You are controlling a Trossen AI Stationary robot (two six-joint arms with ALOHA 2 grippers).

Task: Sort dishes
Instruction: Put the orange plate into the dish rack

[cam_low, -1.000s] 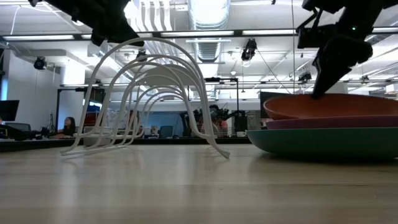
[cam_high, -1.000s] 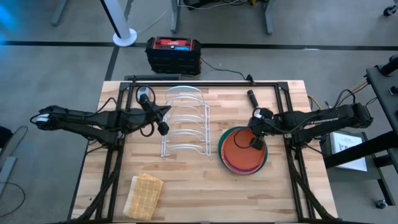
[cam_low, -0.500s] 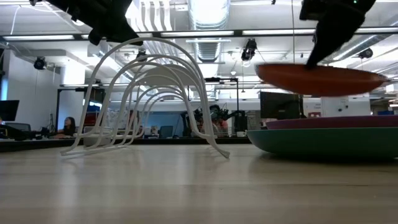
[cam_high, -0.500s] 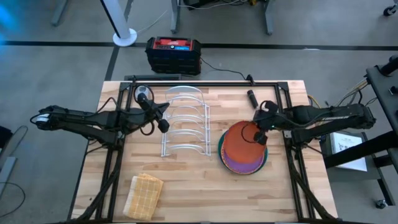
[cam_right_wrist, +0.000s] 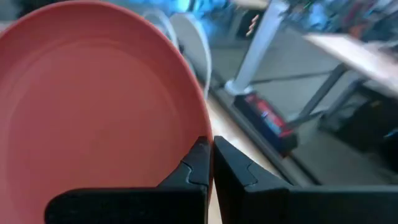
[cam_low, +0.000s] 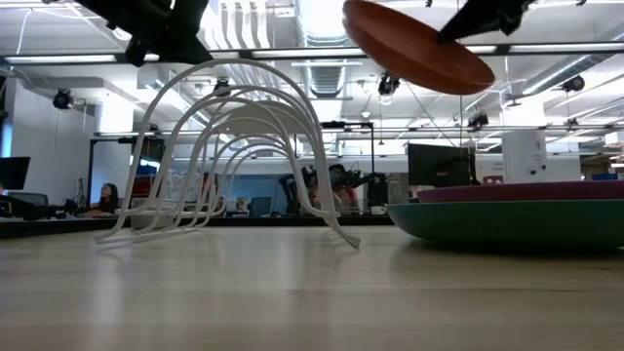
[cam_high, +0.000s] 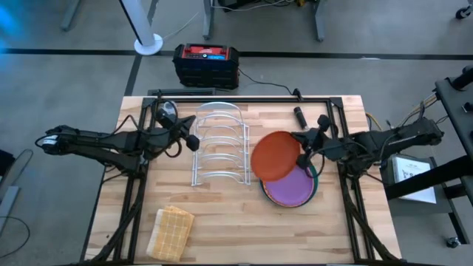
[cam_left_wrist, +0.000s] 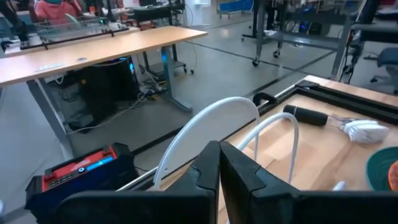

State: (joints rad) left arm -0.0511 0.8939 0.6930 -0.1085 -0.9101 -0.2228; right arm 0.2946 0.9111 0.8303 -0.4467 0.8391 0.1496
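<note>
**Orange plate up, two plates stacked on the bench**

The plain orange plate [cam_high: 276, 155] is raised clear of the stack and tilted, its low edge toward the 3 o'clock side; the right tool [cam_high: 304, 158] pinches its rim at the 1 to 2 o'clock edge. Partly under it, the purple plate [cam_high: 290, 186] lies flat and face up inside the larger teal-green plate [cam_high: 314, 185], which rests on the bench [cam_high: 236, 229] right of centre. Seen level, the orange plate hangs well above both.
</note>
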